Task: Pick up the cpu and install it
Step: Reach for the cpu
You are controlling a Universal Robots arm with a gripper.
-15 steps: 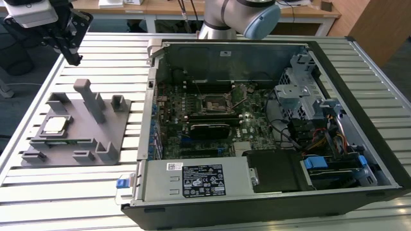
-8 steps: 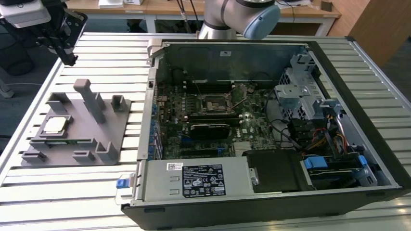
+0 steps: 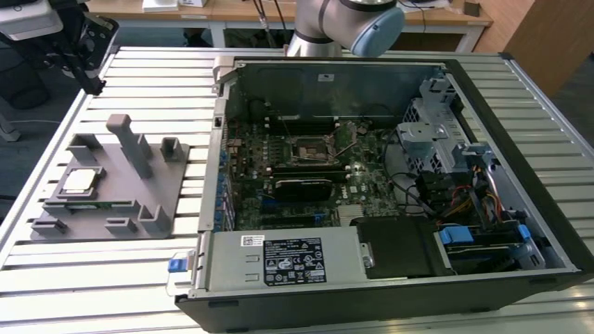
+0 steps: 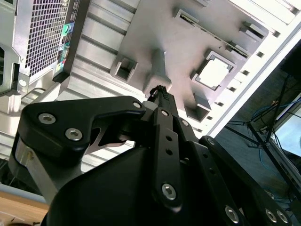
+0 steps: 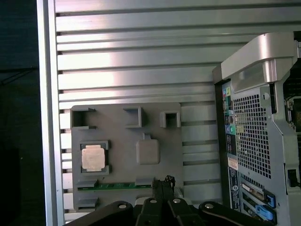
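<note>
Black gripper links are seen closest to the lens in both wrist views, and the gripper's [image 4: 159, 92] fingers are pressed together at the tips with nothing held between them. In the exterior view the gripper [image 3: 93, 87] is seen raised over the table's far corner on the exterior view's left, well apart from the cpu [image 3: 78, 181].

The cpu is seated flat in a square pocket of a grey fixture [image 3: 107, 174], which is laid on the table [image 3: 93, 278] at the exterior view's left. In the first wrist view the cpu [image 5: 93, 157] is shown with its metal top up, and a green strip [image 5: 115, 187] is lodged in a slot of the fixture [image 5: 122, 141] near it. An upright post [image 3: 130, 142] is carried by the fixture beside the cpu.

The table is built of pale ribbed aluminium slats with dark grooves between them. An open case [image 3: 390, 306] is laid on it at the exterior view's right, just beside the fixture. Inside, a socket [image 3: 307, 147] is seen on the green board [image 3: 250, 209], and a power supply [image 3: 283, 261] is set along the near wall.

Beyond the far edge, the arm's [image 3: 343, 28] grey joint, a wooden desk [image 3: 232, 10] and a wooden panel [image 3: 538, 35] are seen. Blue flooring [image 3: 28, 139] is shown beyond the table on the exterior view's left.
</note>
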